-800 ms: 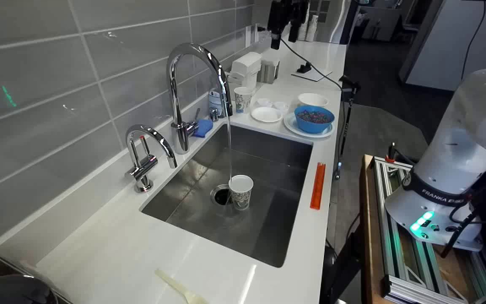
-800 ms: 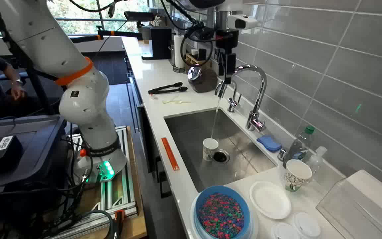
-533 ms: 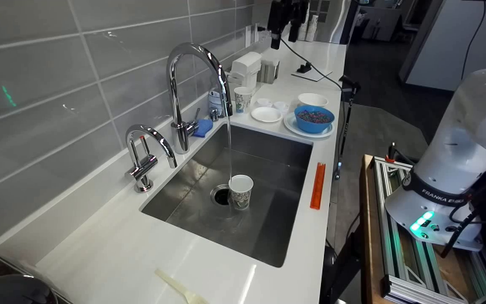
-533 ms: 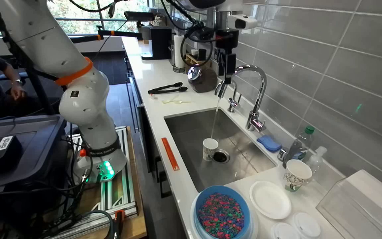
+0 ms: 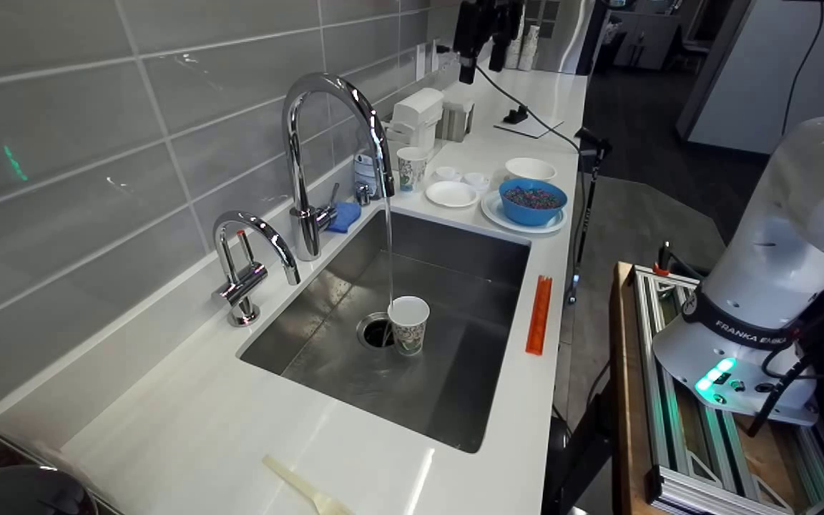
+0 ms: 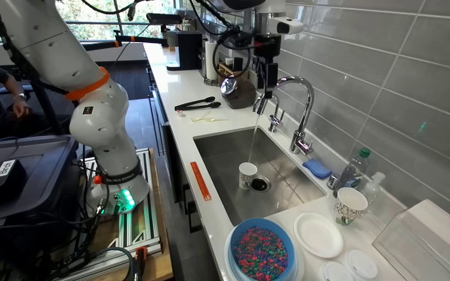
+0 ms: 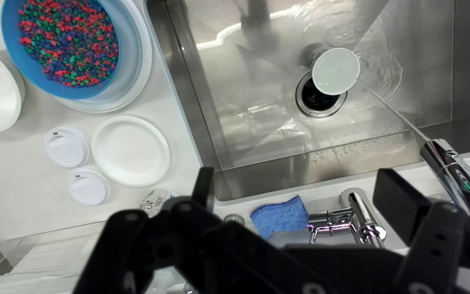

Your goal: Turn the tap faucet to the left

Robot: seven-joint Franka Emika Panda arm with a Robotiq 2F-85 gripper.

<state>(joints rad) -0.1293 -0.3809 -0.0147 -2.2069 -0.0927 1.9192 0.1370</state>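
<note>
Along the left edge of the sink (image 5: pixel 455 239), in an exterior view, stand a low chrome tap (image 5: pixel 244 281) and the tap faucet (image 5: pixel 297 164) — water (image 5: pixel 389 247) running from it into the sink, where a paper cup (image 5: pixel 408 329) stands. The gripper (image 5: pixel 482 69) hangs higher than the sink — fingers (image 7: pixel 398 204) apart — and a blue bowl (image 5: pixel 532 214) sits past the sink's far end.

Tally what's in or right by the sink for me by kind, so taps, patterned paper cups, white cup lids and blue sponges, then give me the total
Taps: 2 (tall gooseneck faucet, low tap)
Patterned paper cups: 2 (sink cup, counter cup)
White cup lids: 2 (in the wrist view, upper lid, lower lid)
Blue sponge: 1
Total: 7
</note>
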